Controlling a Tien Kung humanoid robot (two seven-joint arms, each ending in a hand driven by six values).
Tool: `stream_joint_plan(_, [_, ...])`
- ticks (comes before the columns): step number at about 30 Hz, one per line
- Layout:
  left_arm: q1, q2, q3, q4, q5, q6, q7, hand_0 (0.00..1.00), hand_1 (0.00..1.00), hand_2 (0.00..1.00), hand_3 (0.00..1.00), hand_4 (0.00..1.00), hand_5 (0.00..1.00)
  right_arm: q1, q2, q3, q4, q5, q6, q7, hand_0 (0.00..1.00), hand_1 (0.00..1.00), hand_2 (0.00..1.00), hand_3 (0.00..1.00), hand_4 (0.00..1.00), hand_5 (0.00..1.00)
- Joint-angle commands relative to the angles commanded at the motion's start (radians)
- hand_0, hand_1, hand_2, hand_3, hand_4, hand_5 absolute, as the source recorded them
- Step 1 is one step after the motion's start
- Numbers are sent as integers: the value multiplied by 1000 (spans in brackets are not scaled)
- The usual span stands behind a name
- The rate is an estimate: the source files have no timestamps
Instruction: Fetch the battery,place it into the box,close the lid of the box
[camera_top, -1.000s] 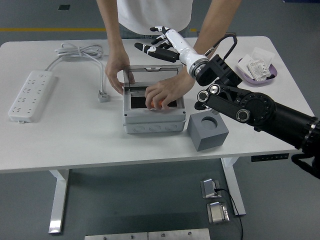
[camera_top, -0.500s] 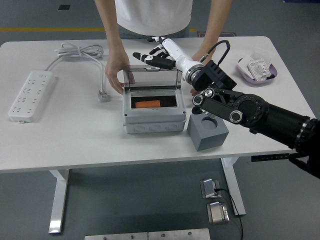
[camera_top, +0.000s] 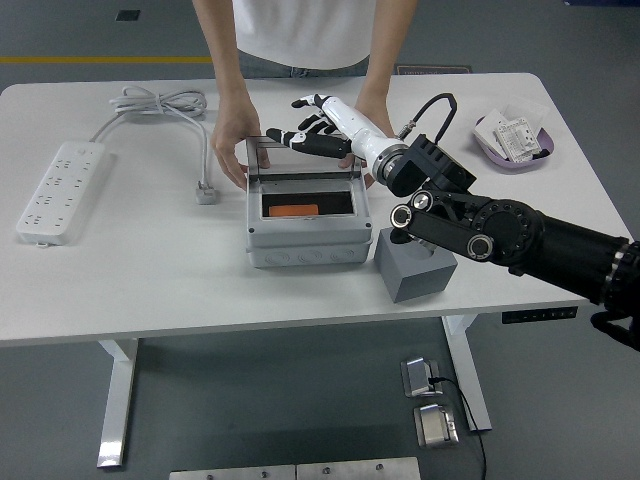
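Observation:
A grey box (camera_top: 306, 225) stands mid-table with its clear lid (camera_top: 300, 155) raised at the back. An orange battery (camera_top: 294, 210) lies inside the box's opening. My right hand (camera_top: 308, 133) hovers open over the lid's top edge, fingers spread and pointing left, holding nothing. A person at the far side steadies the box: one hand (camera_top: 232, 145) rests against its left rear corner, the other hand (camera_top: 362, 165) sits behind its right rear corner, partly hidden by my arm. My left arm is out of sight.
A grey cube with a round hole (camera_top: 414, 262) stands right of the box, under my forearm. A white power strip (camera_top: 60, 190) and its coiled cable (camera_top: 160, 105) lie at the left. A purple tray of packets (camera_top: 512, 140) sits at the far right.
The person's hand left the box's opening, leaving the battery inside, and went to the right rear corner. My right hand came down and left onto the lid's top edge.

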Motion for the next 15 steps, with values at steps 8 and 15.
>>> stream_joint_plan(8, [8, 1, 18, -1, -26, 0, -7, 601, 688, 621, 640, 704, 147, -11, -43, -16, 84, -34, 0, -28, 799, 670, 688, 852, 926, 775])
stream_joint_plan(15, [16, 0, 32, 0, -48, 1, -13, 601, 688, 622, 639, 704, 148, -22, -82, -21, 174, -76, 2, -58, 790, 658, 688, 853, 928, 777])
